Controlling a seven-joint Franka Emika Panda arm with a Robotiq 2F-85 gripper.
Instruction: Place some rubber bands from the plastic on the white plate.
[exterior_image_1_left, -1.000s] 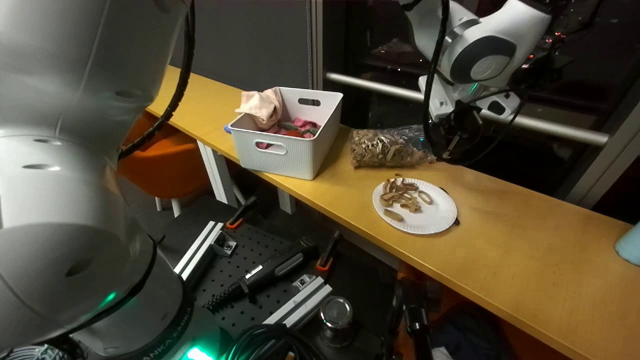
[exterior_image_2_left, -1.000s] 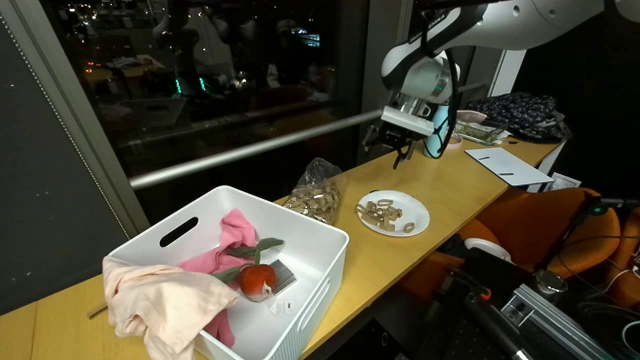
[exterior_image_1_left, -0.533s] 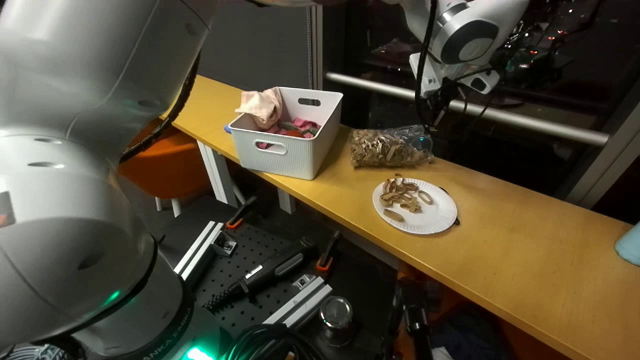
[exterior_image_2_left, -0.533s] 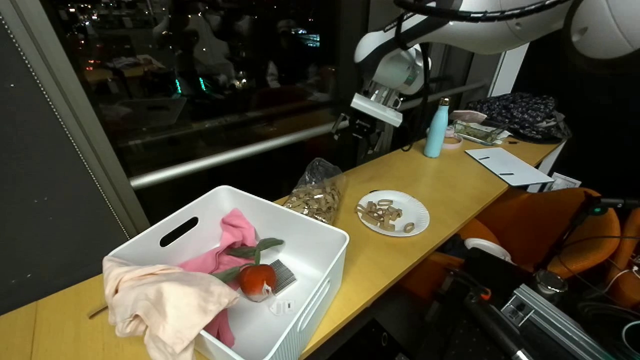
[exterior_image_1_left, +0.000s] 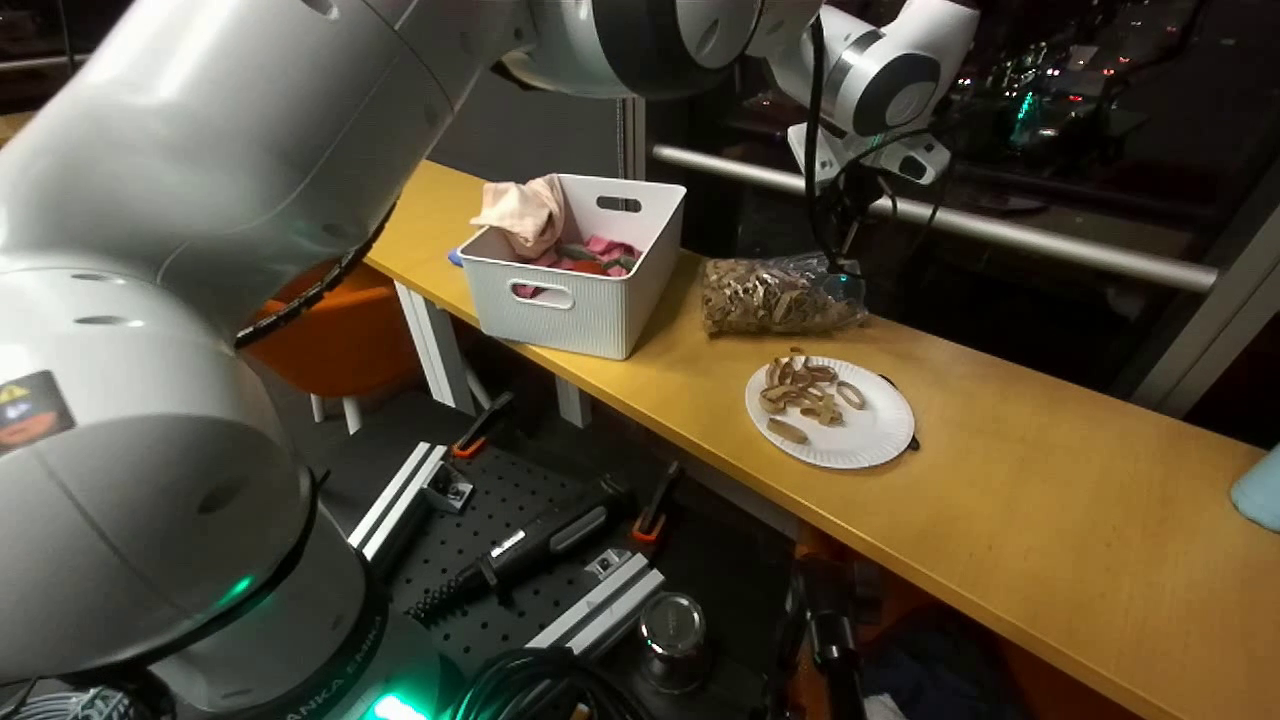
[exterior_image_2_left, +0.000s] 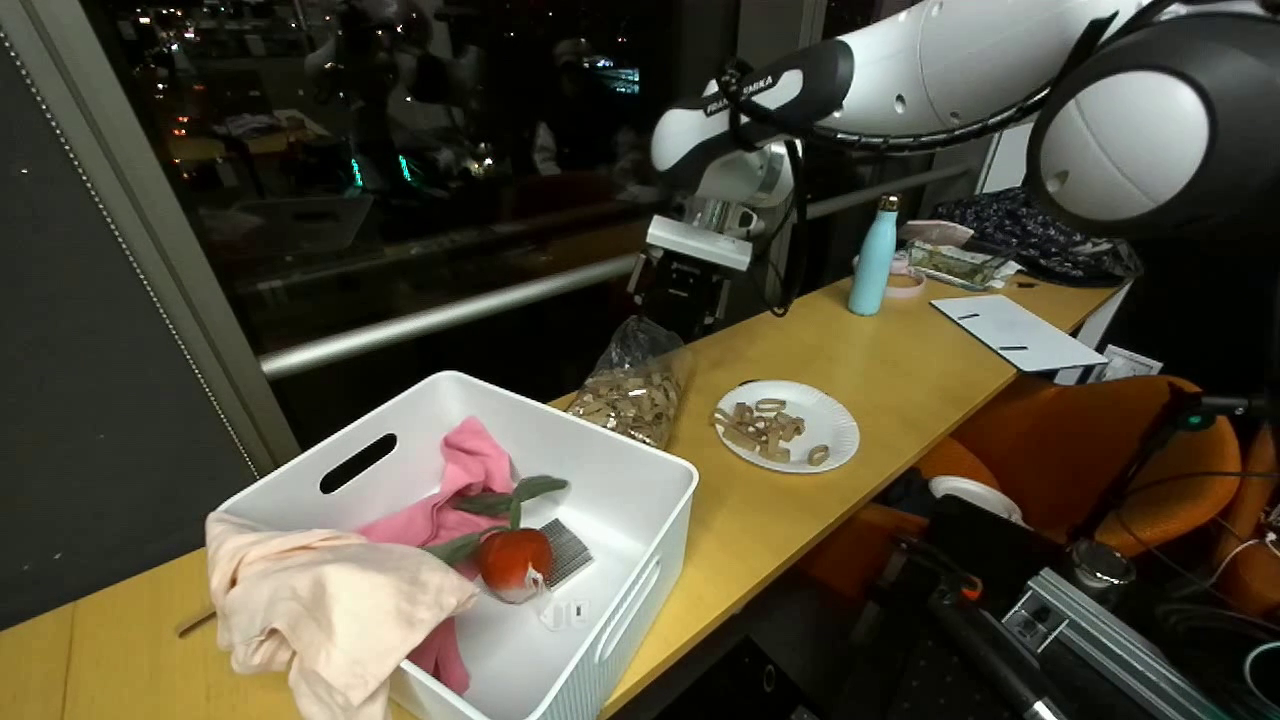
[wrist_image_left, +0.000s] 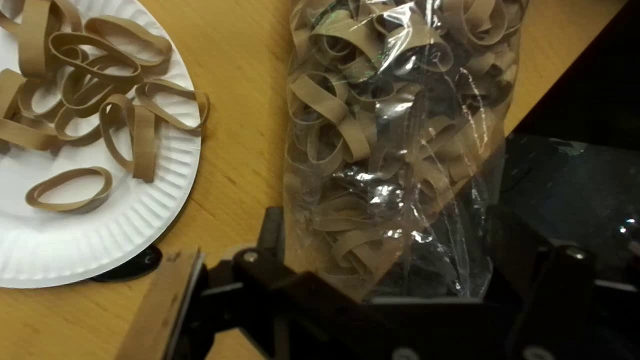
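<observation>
The back edge of the yellow wooden table (exterior_image_1_left: 1050, 490) is the tight bit: the small clear plastic bag (wrist_image_left: 400, 125) lies right along it, and toward the lower right of the wrist view its see-through end pokes out past the wood. A silver metal rail (exterior_image_1_left: 1060, 243) runs behind it, and the black two-finger gripper (exterior_image_2_left: 674, 308) hangs in front of that, upper middle of the frame in an exterior view. Fingers are spread wide, not gripping anything. In the wrist view it fills the bottom of the frame and overlaps the bag's end, so I can't tell if it's touching plastic.

A white rectangular bin (exterior_image_1_left: 595, 325) with ribbed sides sits just left of the bag in an exterior view, so that side's cramped. Loads of bare wood the other way though, from the round white plate (exterior_image_1_left: 870, 440) over to the light-blue bottle (exterior_image_1_left: 1260, 492) at the right edge of the frame. Plate's near the front edge, with a strip of wood between it and the bag.

The tan rubber bands (wrist_image_left: 144, 145) are wide flat loops: loose heap on the plate, one off by itself nearer the bottom of the wrist view, one sticking out over the fluted rim. Plenty more crammed in the bag.
</observation>
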